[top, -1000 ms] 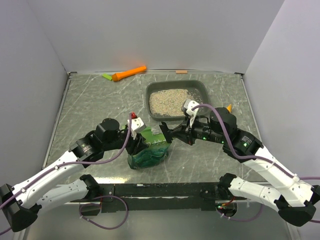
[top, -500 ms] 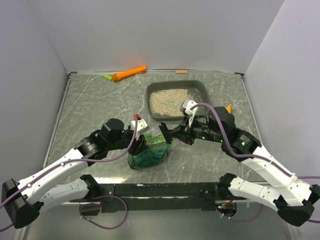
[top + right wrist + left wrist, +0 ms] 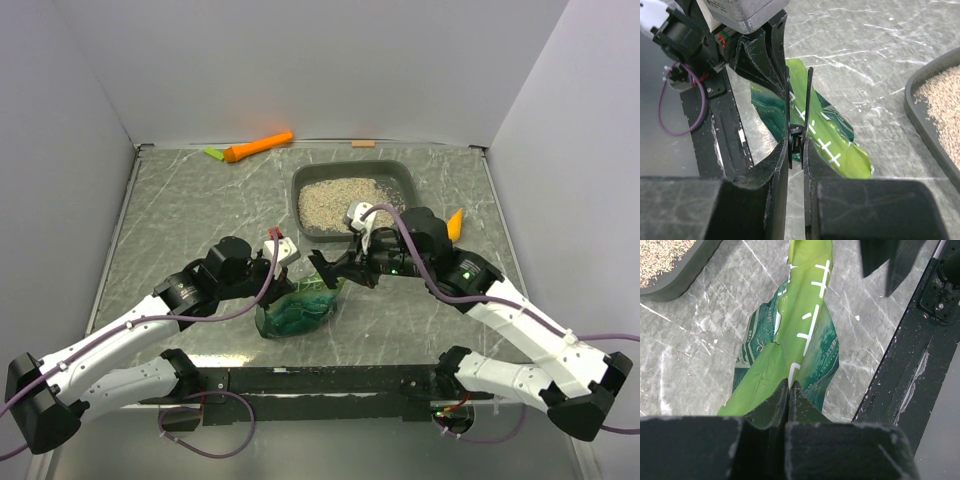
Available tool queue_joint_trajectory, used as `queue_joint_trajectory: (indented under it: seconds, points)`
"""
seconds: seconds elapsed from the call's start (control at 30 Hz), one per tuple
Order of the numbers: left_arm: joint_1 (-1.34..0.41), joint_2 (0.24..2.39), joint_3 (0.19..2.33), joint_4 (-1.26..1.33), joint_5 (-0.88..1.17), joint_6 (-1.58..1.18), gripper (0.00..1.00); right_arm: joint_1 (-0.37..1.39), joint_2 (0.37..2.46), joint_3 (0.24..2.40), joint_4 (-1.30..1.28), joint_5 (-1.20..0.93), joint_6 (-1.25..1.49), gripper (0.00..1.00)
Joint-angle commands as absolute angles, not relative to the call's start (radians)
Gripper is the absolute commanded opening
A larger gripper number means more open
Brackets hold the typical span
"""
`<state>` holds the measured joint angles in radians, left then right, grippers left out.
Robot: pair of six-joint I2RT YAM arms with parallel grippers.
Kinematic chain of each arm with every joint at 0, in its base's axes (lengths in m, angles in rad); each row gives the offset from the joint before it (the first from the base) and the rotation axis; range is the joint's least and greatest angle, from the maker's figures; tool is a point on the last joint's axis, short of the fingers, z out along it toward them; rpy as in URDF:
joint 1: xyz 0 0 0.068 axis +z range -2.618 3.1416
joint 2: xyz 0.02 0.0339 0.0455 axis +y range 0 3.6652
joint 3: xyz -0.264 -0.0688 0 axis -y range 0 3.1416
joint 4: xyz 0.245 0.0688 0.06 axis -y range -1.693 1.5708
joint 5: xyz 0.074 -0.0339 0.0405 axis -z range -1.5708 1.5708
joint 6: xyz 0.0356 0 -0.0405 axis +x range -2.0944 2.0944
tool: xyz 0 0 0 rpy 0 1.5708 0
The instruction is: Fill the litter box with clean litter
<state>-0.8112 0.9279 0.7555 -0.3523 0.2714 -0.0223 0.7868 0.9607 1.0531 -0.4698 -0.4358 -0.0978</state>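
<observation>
Left gripper [image 3: 789, 386] first, since it is nearest: its two dark fingers are pinched tight on the pale green edge of the green bag [image 3: 805, 330], with no gap showing between them; the bag slumps on the marbled grey table [image 3: 180, 200] just ahead of the black rail at the near edge, its crinkled teal body spread low and its pale strip with white dashes running away from the fingers. Coming in from the other side, the right gripper [image 3: 799, 75] sits at the bag's upper end, fingers drawn to a narrow slit; from its own wrist view the bag lies right behind them, and I cannot tell whether any of it is caught between. Beyond the two grippers, a little right of centre, the litter box [image 3: 400, 176] rests flat on the table; the clean litter [image 3: 335, 200] lies inside it as a speckled beige layer. Farthest back, by the rear wall, an orange tool [image 3: 258, 147] lies on the table, well apart from the box.
</observation>
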Motion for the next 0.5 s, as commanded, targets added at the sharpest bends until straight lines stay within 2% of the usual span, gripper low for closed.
queue_joint_trajectory:
  seconds: [0.0,0.2,0.47]
  points:
    - [-0.815,0.936,0.744,-0.344,0.270,-0.028,0.01,0.775,1.002,1.057,-0.382,-0.517,-0.221,0.00]
    - [-0.815,0.899,0.729,-0.333,0.285,-0.035,0.01,0.750,1.051,1.037,-0.304,-0.670,-0.408,0.00]
    - [-0.816,0.865,0.719,-0.325,0.295,-0.043,0.01,0.716,1.138,1.089,-0.367,-0.788,-0.578,0.00]
